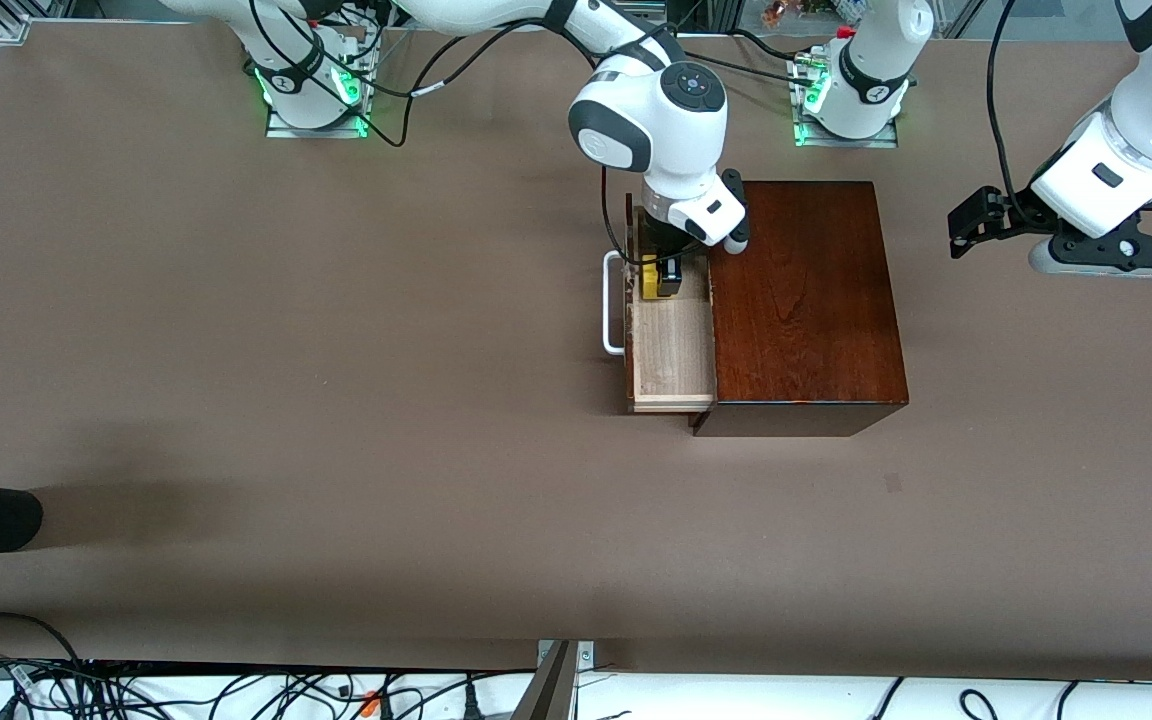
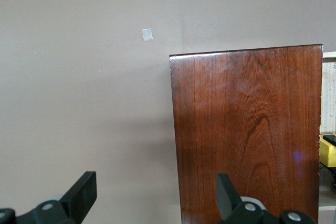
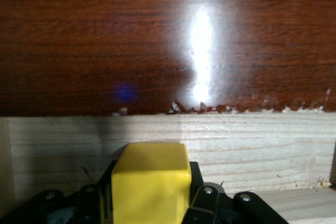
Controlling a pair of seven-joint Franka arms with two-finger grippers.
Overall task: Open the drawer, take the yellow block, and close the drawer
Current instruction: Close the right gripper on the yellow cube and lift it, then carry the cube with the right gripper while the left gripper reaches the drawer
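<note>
Drawer (image 1: 674, 345) is sitting pulled out of the dark wooden box (image 1: 804, 295) toward the right arm's end of the table, white handle (image 1: 613, 303) on its outer face.

Right gripper (image 1: 658, 277) is sitting down inside the drawer, at the end farther from the front camera. It is clamping the yellow block (image 1: 650, 278) between its fingers (image 3: 202, 195); in the right wrist view the block (image 3: 151, 186) is filling the gap, a black pad pressing on each side. Directly ahead of the tool: the drawer's pale wood wall (image 3: 252, 148), then the glossy box face above it. Cannot tell whether the block is touching the drawer floor or is lifted off it.

Left gripper (image 1: 971, 225) is waiting in the air over bare table (image 1: 336, 400), off the left-arm end of the box. Its fingers (image 2: 84, 192) are spread wide, gripping nothing. From its wrist camera, the box top (image 2: 247, 129) is lying under one fingertip, and a sliver of the yellow block (image 2: 327, 151) is peeking past the box edge.
</note>
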